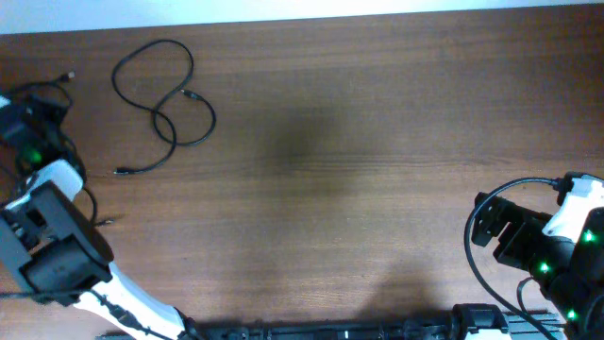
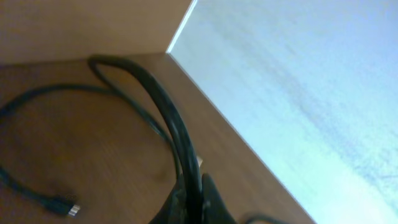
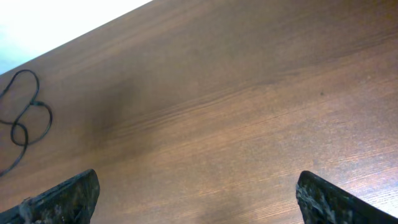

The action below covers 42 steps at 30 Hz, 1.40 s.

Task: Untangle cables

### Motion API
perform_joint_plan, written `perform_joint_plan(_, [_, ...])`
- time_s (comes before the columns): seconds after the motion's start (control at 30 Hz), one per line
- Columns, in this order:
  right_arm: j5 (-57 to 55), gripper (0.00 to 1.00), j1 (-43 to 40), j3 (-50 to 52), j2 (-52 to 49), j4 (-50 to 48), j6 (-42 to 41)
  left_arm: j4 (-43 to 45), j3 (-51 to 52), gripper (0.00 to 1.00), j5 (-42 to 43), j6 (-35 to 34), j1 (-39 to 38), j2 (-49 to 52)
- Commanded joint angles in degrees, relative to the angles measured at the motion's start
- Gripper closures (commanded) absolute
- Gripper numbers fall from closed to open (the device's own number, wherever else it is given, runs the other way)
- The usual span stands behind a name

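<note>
One black cable (image 1: 165,94) lies alone on the table at the back left, in a loose figure-eight with its plug ends free; it also shows in the right wrist view (image 3: 25,118). My left gripper (image 1: 21,115) is at the table's far left edge. In the left wrist view its jaws (image 2: 199,202) are shut on a black cable (image 2: 165,112) that arches up from them. A thinner strand with a plug end (image 2: 65,207) lies on the wood to its left. A plug tip (image 1: 66,76) sticks out near that gripper. My right gripper (image 1: 486,227) (image 3: 198,193) is open and empty.
The brown wooden table (image 1: 359,142) ends at a pale strip along the back (image 1: 377,8). The left wrist view shows the table's corner (image 2: 171,53) close to the gripper. The arms' own thick black wires (image 1: 477,255) loop near the right arm.
</note>
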State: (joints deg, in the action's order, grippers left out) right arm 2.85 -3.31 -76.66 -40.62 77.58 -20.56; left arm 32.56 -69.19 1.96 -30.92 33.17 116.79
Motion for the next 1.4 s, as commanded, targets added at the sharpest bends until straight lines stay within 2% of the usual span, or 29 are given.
perform_joint_plan(0.0, [-0.3,0.02,0.2,-0.4,-1.3,0.1,0.1,-5.5,-10.4,1.0,-5.0,0.1,-2.2,5.7])
perform_joint_plan(0.1, [-0.1,0.02,0.2,-0.4,-3.1,3.6,0.1,-16.2,-19.7,1.0,-5.0,0.1,-1.6,12.1])
perform_joint_plan(0.13, [0.0,0.02,0.2,-0.4,-3.4,4.1,0.1,-16.8,-20.0,0.99,-5.0,0.1,-1.2,12.2])
perform_joint_plan(0.17, [0.0,0.02,0.2,-0.4,-3.8,4.3,0.1,-17.3,-20.0,0.63,-4.7,0.1,-0.5,12.2])
perform_joint_plan(0.2, [0.2,0.02,0.2,-0.4,-3.8,4.3,0.1,-18.9,-20.0,0.12,-4.6,0.1,0.0,11.8])
perform_joint_plan(0.23, [0.9,0.02,0.2,-0.4,-3.8,4.3,0.1,-21.8,-20.2,0.01,-4.3,0.1,0.8,11.1])
perform_joint_plan(0.3, [1.6,0.02,0.2,-0.4,-3.8,4.3,0.1,-28.0,-20.8,0.01,-1.8,0.1,2.5,7.8])
perform_joint_plan(0.33, [1.6,0.02,0.2,-0.4,-3.8,4.3,0.1,-34.0,-22.0,0.01,-2.0,-0.5,3.1,5.0])
perform_joint_plan(0.4, [1.6,0.02,0.2,-0.4,-3.8,4.3,0.1,-46.5,-24.5,0.01,-4.0,-6.9,3.7,-3.8])
perform_joint_plan(0.47, [1.6,0.02,0.2,-0.4,-3.8,4.3,0.1,-44.7,-24.8,0.02,8.4,-6.9,3.4,-13.0])
perform_joint_plan(0.57, [1.6,0.02,0.2,-0.4,-3.8,5.1,0.6,-43.1,-24.8,0.01,18.7,-7.0,0.2,-25.5])
perform_joint_plan(0.6, [1.6,0.02,0.2,-0.4,-3.8,5.2,0.8,-43.1,-24.8,0.01,25.2,-5.8,-2.4,-30.1])
perform_joint_plan(0.63, [1.1,0.02,0.2,-0.4,-3.8,5.2,0.8,-43.8,-24.8,0.01,30.7,-0.4,-5.0,-33.4])
perform_joint_plan(0.73, [0.9,0.02,0.2,-0.4,-3.8,5.5,0.8,-50.8,-24.8,0.01,36.9,10.9,-12.2,-39.2])
perform_joint_plan(0.83, [-2.9,0.02,0.2,-0.4,-3.8,5.8,0.7,-63.1,-24.8,0.01,35.9,28.1,-22.1,-46.3])
perform_joint_plan(0.87, [-2.9,0.02,0.2,-0.4,-3.8,5.9,0.7,-66.9,-24.8,0.01,32.8,32.0,-24.5,-49.1])
perform_joint_plan(0.9, [-2.9,0.02,0.2,-0.4,-3.8,6.1,0.7,-71.8,-24.8,0.01,26.1,34.5,-26.5,-52.5])
perform_joint_plan(0.97, [-2.9,0.02,0.2,-0.4,-3.8,6.0,0.7,-81.1,-24.8,0.01,17.0,35.0,-27.9,-59.1])
perform_joint_plan(1.03, [-2.9,0.02,0.2,-0.4,-3.8,6.0,0.7,-88.8,-24.3,0.01,15.9,37.1,-27.9,-66.5])
perform_joint_plan(1.13, [-2.9,0.02,0.2,-0.4,-3.8,6.0,0.7,-93.2,-23.0,0.01,11.0,37.0,-27.9,-77.9])
perform_joint_plan(1.23, [-1.4,0.02,0.2,-0.4,-3.8,6.0,0.5,-98.3,-22.7,0.01,9.9,37.0,-27.9,-87.5])
perform_joint_plan(1.27, [-0.2,0.02,0.2,-0.4,-3.8,6.0,0.5,-100.9,-22.7,0.01,6.5,37.0,-27.9,-90.8])
perform_joint_plan(1.37, [0.0,0.02,0.2,-0.4,-3.8,6.0,0.5,-108.7,-22.7,0.01,2.1,37.0,-27.9,-94.7])
